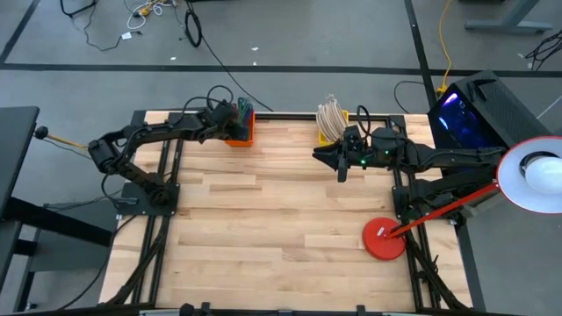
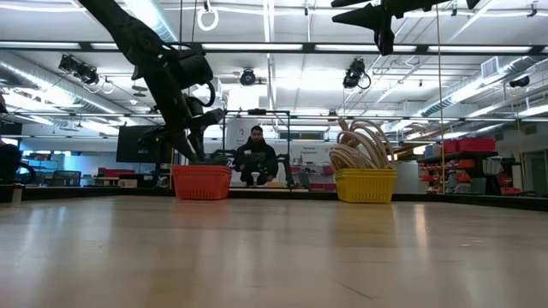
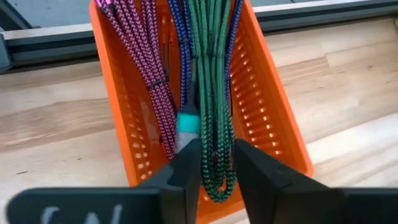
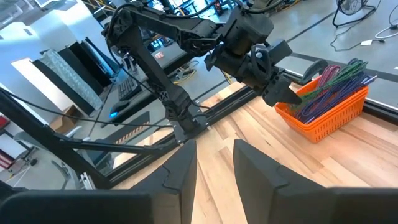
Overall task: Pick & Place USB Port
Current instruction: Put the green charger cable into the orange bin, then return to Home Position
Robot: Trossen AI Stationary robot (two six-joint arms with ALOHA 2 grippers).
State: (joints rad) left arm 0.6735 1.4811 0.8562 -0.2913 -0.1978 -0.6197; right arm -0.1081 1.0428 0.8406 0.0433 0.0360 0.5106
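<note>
An orange basket (image 3: 273,124) at the table's far edge holds braided cables: pink (image 3: 146,68), blue (image 3: 180,56) and green (image 3: 211,74), plus a teal plug (image 3: 187,124). My left gripper (image 3: 216,168) reaches down into this basket (image 1: 242,132), its fingers on either side of the green bundle. In the low view it (image 2: 193,152) dips behind the basket rim (image 2: 201,182). My right gripper (image 1: 341,167) hovers open, high above the table's middle (image 4: 214,162), and touches nothing. My left gripper is opening around the green cable bundle near its looped lower end (image 3: 216,146). It comes slanting down from above, with the fingers across the strands. The bundle still lies in the basket, and its loop end (image 3: 217,190) shows below the fingers.
A yellow basket (image 1: 331,125) of coiled beige cables (image 2: 364,141) stands right of the orange one on the far edge. A red round lamp base (image 1: 384,239) sits near the right edge, with its white lamp head (image 1: 536,175) beyond. A person (image 2: 257,154) sits behind the table.
</note>
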